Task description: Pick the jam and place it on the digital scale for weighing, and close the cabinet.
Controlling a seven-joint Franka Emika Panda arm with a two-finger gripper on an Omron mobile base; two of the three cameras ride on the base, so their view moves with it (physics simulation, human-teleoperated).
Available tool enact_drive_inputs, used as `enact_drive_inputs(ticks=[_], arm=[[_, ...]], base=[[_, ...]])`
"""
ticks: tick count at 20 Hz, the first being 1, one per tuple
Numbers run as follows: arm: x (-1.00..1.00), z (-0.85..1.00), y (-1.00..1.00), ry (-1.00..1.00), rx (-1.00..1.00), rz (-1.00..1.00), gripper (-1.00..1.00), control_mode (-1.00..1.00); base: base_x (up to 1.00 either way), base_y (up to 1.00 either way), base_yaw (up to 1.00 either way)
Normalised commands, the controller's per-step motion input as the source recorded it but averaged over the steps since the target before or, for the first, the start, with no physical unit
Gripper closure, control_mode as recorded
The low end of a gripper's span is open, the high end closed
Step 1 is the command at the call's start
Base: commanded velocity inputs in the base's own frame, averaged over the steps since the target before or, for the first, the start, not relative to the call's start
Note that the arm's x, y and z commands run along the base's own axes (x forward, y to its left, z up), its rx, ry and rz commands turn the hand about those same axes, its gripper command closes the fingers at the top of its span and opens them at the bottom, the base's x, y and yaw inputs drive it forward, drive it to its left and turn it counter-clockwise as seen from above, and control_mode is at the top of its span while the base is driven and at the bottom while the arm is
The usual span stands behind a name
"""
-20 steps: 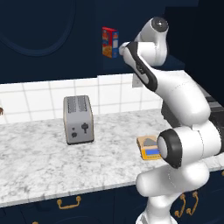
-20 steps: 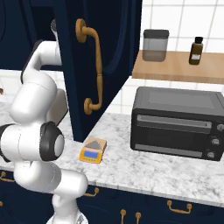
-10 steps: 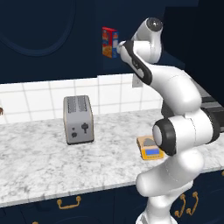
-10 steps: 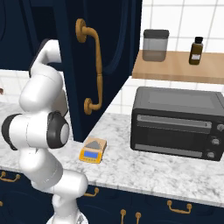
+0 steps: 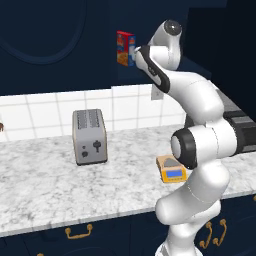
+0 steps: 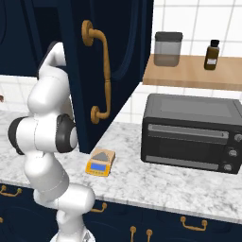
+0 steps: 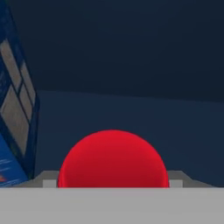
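Arm reaches up into the open cabinet [image 6: 118,56]; its door stands swung out, brass handle [image 6: 100,71] facing the right base camera.

Hand view: red lid of the jam [image 7: 113,159] sits dead centre at the bottom edge, very close to the camera, on the cabinet's dark shelf. Cereal box [image 7: 15,127] stands upright just beside the jam on the left of this view. Same box [image 5: 125,48] shows in the left base view, inside the cabinet next to the arm's wrist.

Jaws: finger tips hidden behind the lid and the bottom edge; cannot tell whether they are apart or clamped on the jar.

Digital scale [image 5: 172,169] lies on the marble surface [image 5: 50,185], plate bare, near the arm's base. Toaster [image 5: 90,136] stands well apart to its left. Toaster oven [image 6: 191,134] sits to the right of the scale [image 6: 100,162].
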Motion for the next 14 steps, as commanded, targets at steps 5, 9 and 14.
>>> enact_drive_inputs(ticks=[5, 9, 14], arm=[[0.02, -0.15, 0.00, -0.01, 0.00, 0.01, 1.00, -1.00], [-0.77, -0.15, 0.00, -0.12, 0.01, 0.02, 1.00, -1.00], [-0.97, 0.10, 0.00, 0.01, 0.04, 0.00, 1.00, -1.00]], base=[[0.00, 0.00, 0.00], [0.00, 0.00, 0.00], [0.00, 0.00, 0.00]])
